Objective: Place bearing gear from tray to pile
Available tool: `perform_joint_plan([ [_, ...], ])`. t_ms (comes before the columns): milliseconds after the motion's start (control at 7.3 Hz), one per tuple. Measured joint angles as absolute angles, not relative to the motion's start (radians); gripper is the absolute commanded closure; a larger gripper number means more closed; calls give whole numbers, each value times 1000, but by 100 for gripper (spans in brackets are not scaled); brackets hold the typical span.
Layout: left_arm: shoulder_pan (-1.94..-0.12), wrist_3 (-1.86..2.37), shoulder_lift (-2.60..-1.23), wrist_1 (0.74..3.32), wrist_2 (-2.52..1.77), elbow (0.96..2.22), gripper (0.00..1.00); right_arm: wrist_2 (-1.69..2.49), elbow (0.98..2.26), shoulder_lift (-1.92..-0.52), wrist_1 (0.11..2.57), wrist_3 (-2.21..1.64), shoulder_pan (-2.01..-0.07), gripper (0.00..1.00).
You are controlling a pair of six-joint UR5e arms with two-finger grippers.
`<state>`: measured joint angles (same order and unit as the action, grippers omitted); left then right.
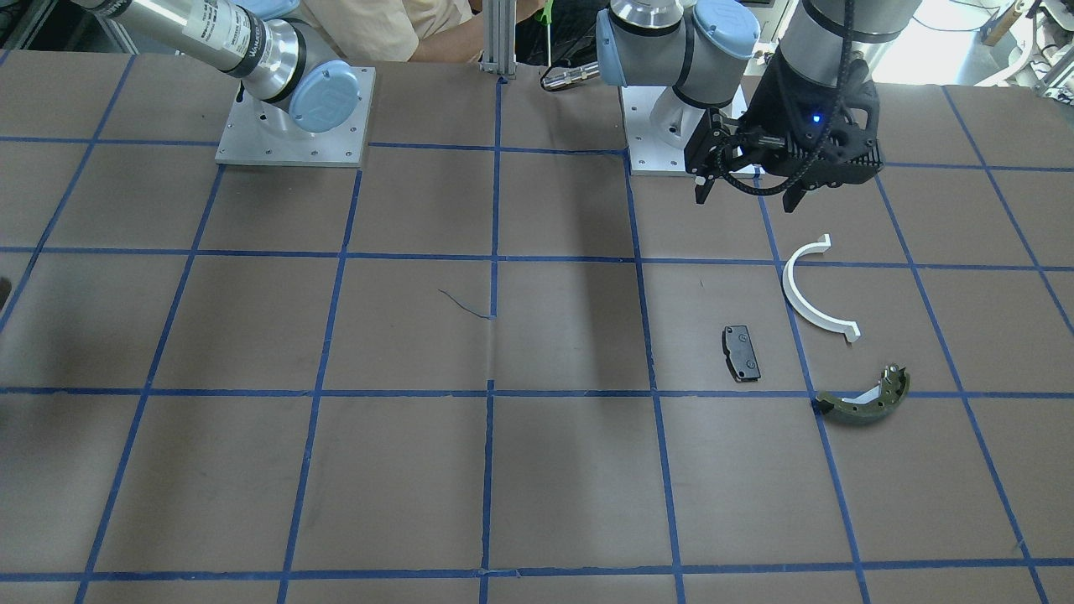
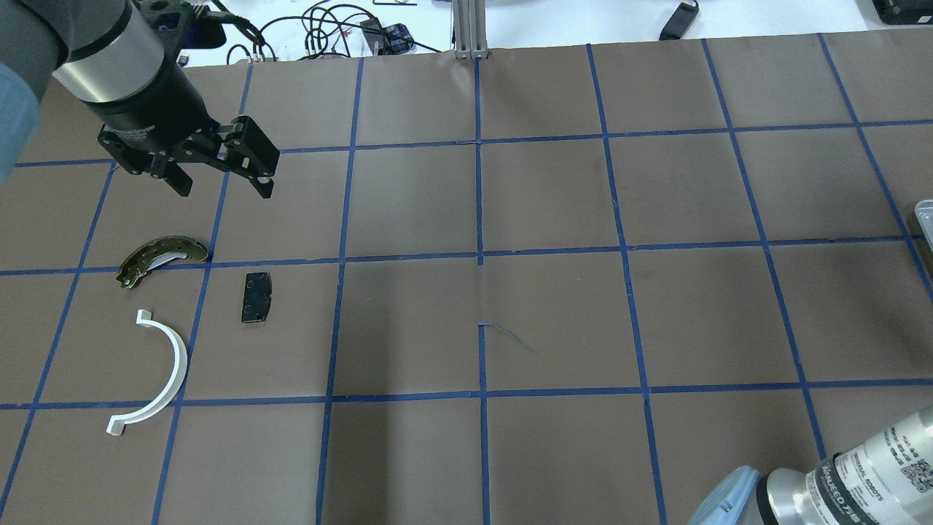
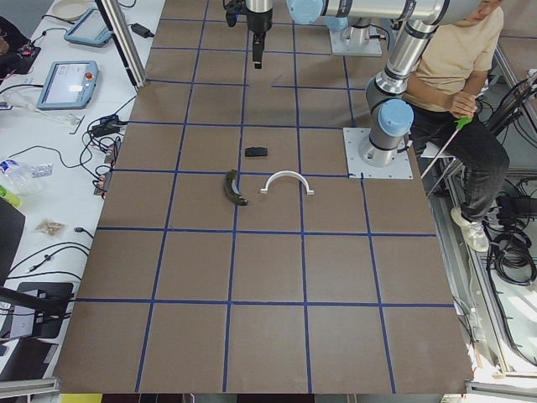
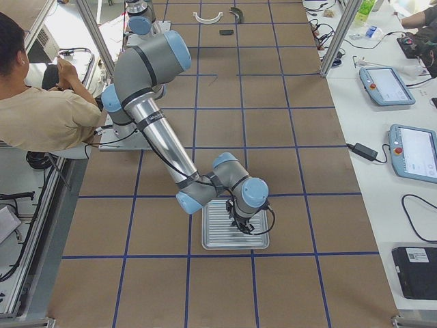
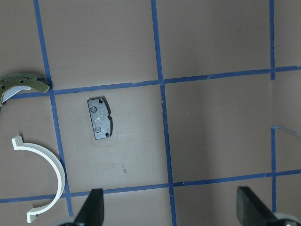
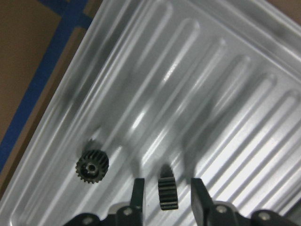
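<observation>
In the right wrist view a small black bearing gear (image 6: 168, 195) stands on edge on the ribbed metal tray (image 6: 197, 80). My right gripper (image 6: 167, 184) is open, one finger on each side of the gear, with a gap on both sides. A second black gear (image 6: 92, 166) lies flat to its left. The pile lies far off on the table: a white half-ring (image 2: 164, 372), a black brake pad (image 2: 256, 297) and an olive brake shoe (image 2: 162, 257). My left gripper (image 2: 222, 186) hangs open and empty above the table beside the pile.
The tray (image 4: 213, 240) sits at the table's end on my right side, with my right arm (image 4: 160, 137) bent down over it. Its corner shows at the overhead view's right edge (image 2: 924, 217). A person (image 4: 41, 116) sits behind the robot. Blue tape lines grid the brown table.
</observation>
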<state>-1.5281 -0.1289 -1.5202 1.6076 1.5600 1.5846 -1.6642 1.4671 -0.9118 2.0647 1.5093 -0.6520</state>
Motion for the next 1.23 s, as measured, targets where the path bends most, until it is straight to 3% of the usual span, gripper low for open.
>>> perform_joint_plan([
  [548,-1528,-129,-1520,1608,1560,1585,0,-1705,1457,-921,2060,1509,-652,100],
  [1234,-1528,-129,-1520,1608,1560,1585,0,-1686,1469,-1052,1936,1351,-779,100],
])
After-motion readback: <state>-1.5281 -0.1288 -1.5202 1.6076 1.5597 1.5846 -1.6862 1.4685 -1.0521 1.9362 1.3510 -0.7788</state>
